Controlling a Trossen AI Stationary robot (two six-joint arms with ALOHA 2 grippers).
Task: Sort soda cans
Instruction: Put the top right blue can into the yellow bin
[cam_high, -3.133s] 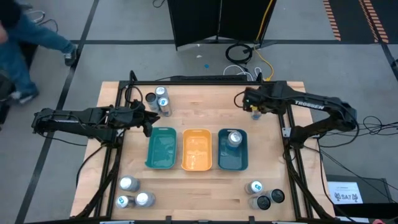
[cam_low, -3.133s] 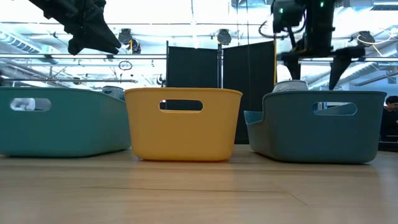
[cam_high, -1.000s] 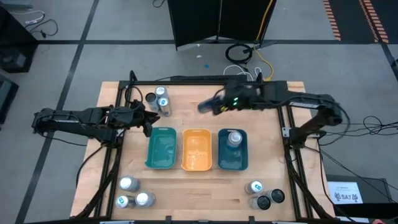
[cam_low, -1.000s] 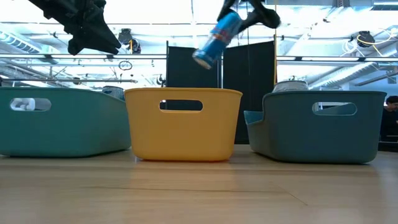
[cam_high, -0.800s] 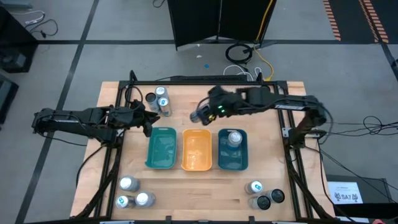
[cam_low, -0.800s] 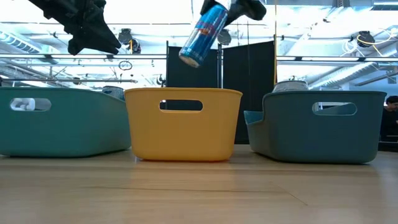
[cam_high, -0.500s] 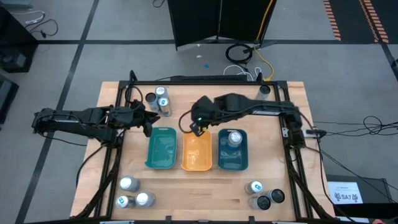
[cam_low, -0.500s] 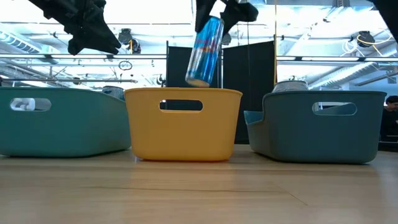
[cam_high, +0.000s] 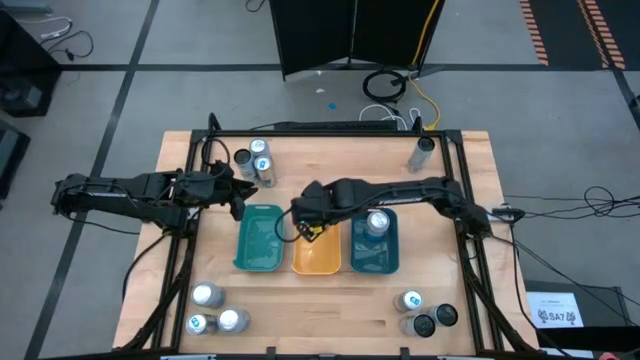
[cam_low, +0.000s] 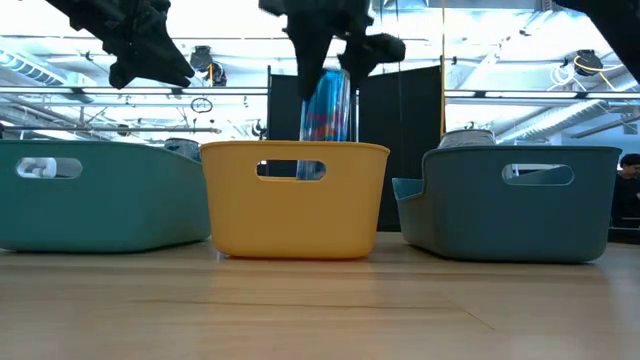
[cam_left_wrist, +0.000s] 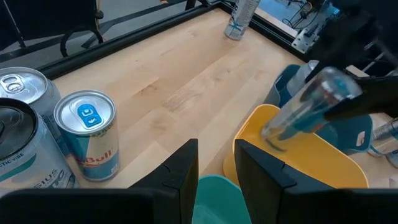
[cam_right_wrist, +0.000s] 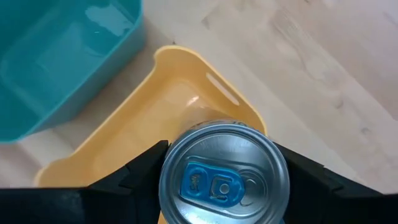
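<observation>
My right gripper (cam_high: 308, 214) reaches across the table and hangs over the orange tray (cam_high: 318, 255), shut on a blue soda can (cam_low: 326, 110). The can stands upright, its lower end dipping behind the tray's rim (cam_low: 295, 148). In the right wrist view its silver top carries a blue tab (cam_right_wrist: 211, 185). My left gripper (cam_left_wrist: 217, 163) waits open above the teal tray's far-left corner (cam_high: 245, 212), next to three upright cans (cam_high: 255, 160). One silver-topped can (cam_high: 377, 222) stands in the blue tray (cam_high: 375, 258). My right gripper pinches the can between its two fingers, one finger (cam_right_wrist: 144, 167) on each side of the upper wall just below the rim (cam_right_wrist: 168, 163). It comes from above, pointing down. The can hangs upright and lifted clear, its lower part inside the orange tray.
More cans stand in a group at the near-left corner (cam_high: 215, 312) and another at the near-right corner (cam_high: 425, 312); a single can (cam_high: 422, 152) stands at the far-right edge. The three trays sit side by side mid-table, with bare wood beyond them.
My right gripper has carried the can from the far right toward the table's left and near side, arriving over the orange tray. The can has turned from steeply tilted to upright and has come down, so its lower end now sits behind the tray's rim.
</observation>
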